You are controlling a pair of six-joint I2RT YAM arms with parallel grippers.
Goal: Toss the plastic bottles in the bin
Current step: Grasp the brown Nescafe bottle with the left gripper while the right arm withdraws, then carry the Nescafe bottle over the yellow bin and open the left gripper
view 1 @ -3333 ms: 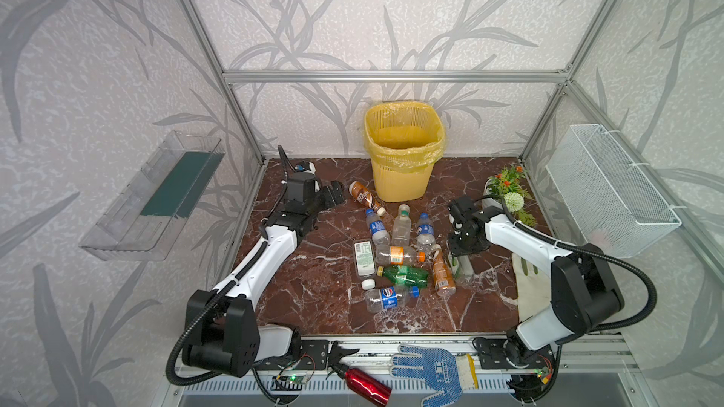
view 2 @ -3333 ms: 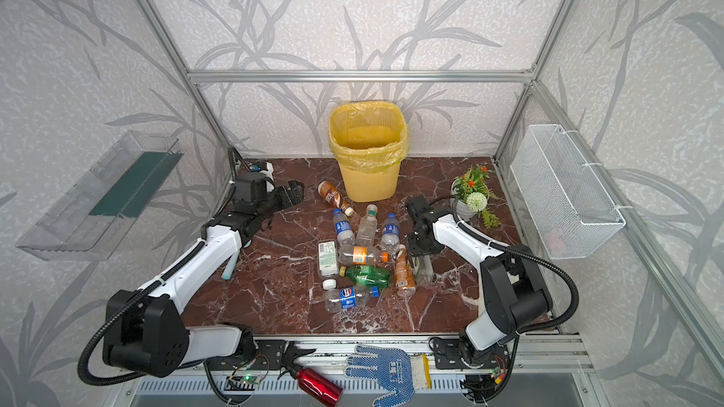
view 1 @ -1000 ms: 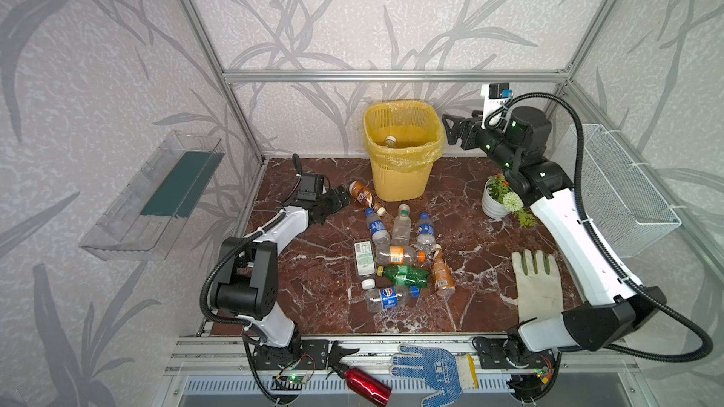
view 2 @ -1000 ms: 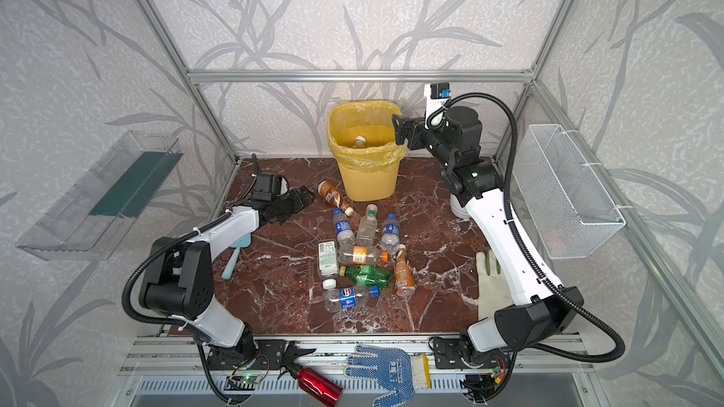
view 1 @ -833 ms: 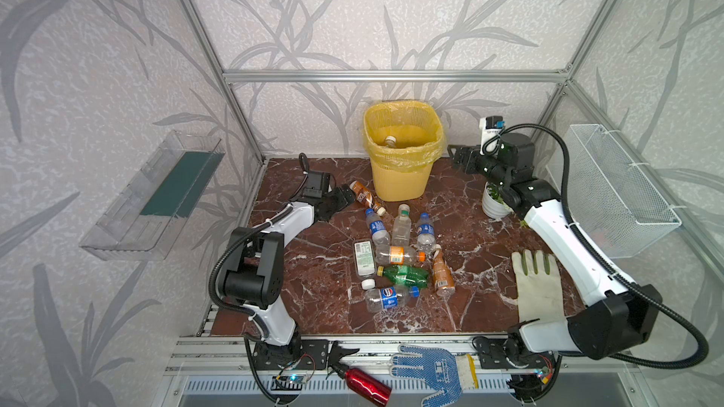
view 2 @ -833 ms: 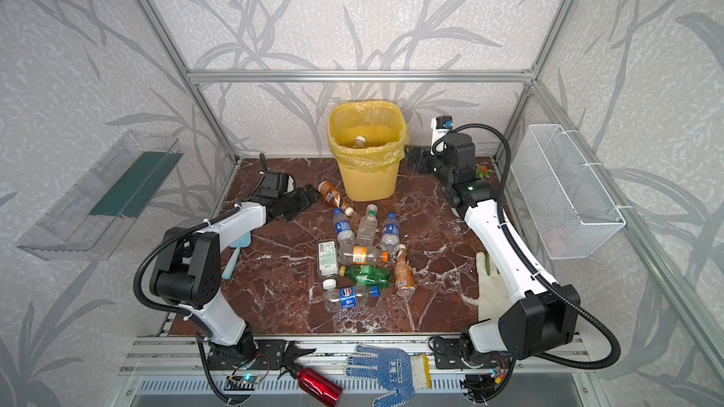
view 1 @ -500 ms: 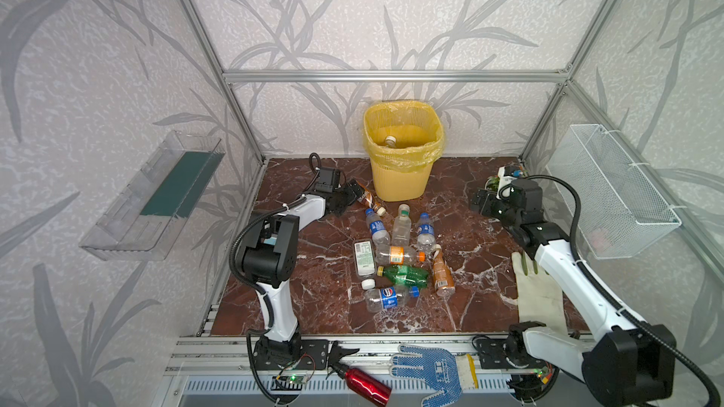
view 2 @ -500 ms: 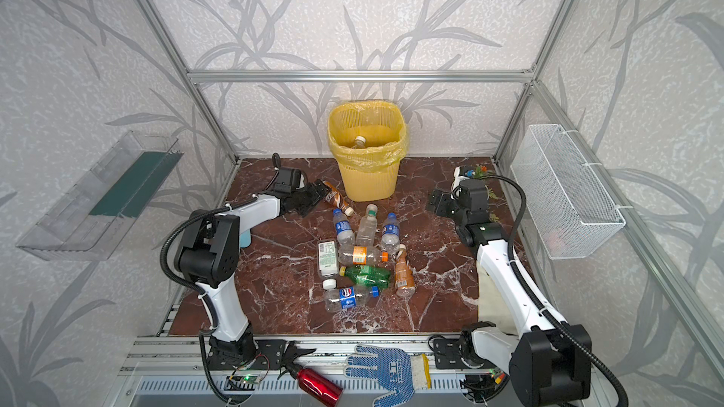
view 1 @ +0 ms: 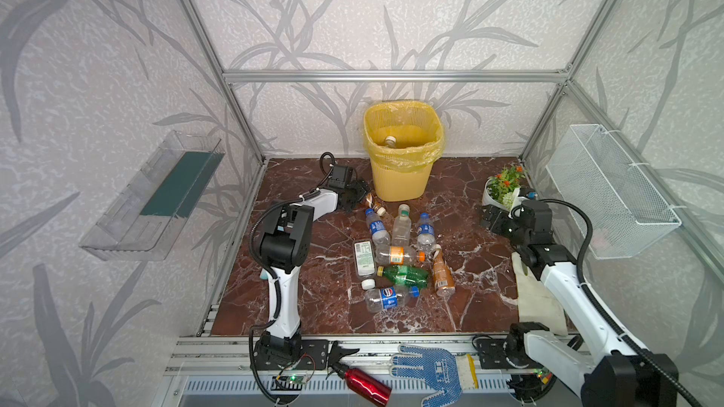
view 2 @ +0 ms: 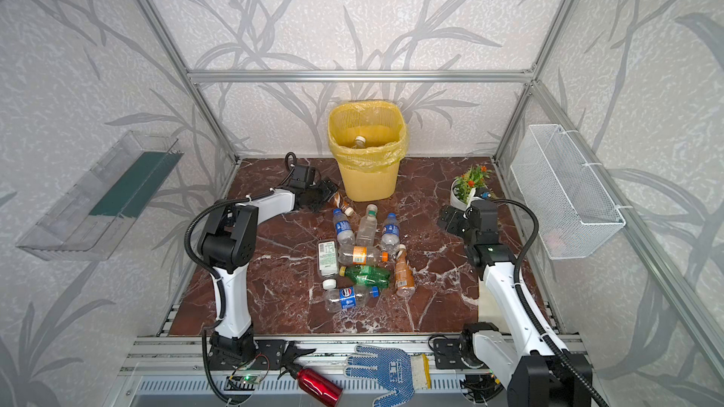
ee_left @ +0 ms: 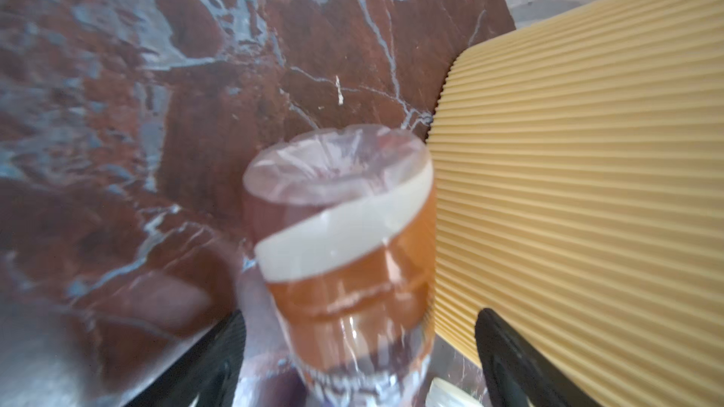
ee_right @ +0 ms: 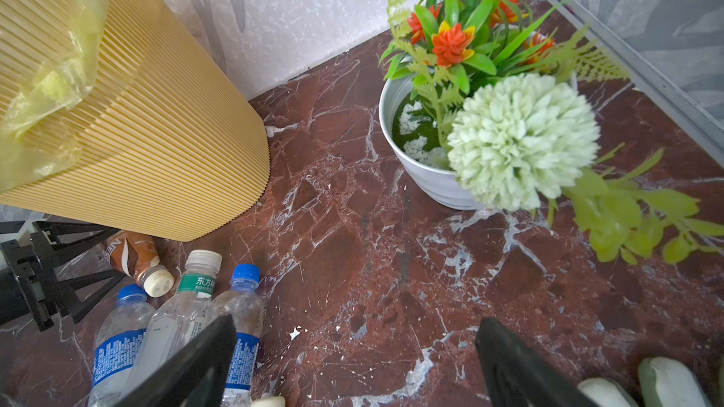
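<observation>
The yellow bin point(view 1: 397, 180) point(view 2: 366, 182) stands at the back with one bottle point(view 1: 390, 140) inside. A brown-labelled plastic bottle point(view 1: 375, 205) point(ee_left: 344, 252) lies at the bin's foot. My left gripper point(view 1: 358, 193) point(ee_left: 360, 315) straddles its base, open, with a gap on each side. Several more plastic bottles point(view 1: 395, 256) lie in a heap mid-floor, one of them green point(view 1: 403, 274). My right gripper point(view 1: 489, 219) point(ee_right: 356, 323) hangs open and empty low over bare floor beside the plant pot.
A white pot of artificial flowers point(view 1: 501, 189) point(ee_right: 431, 174) sits at the back right. A white glove point(view 1: 536, 299) lies on the floor's right side. A blue glove point(view 1: 431, 370) and a red metal bottle point(view 1: 364, 381) rest on the front rail. Wire basket point(view 1: 611, 189) on right wall.
The right arm dropped a bottle into the bin, then swung down from the bin's rim to the floor by the plant pot. The left gripper slid right onto the brown-labelled bottle, its jaws narrowing slightly.
</observation>
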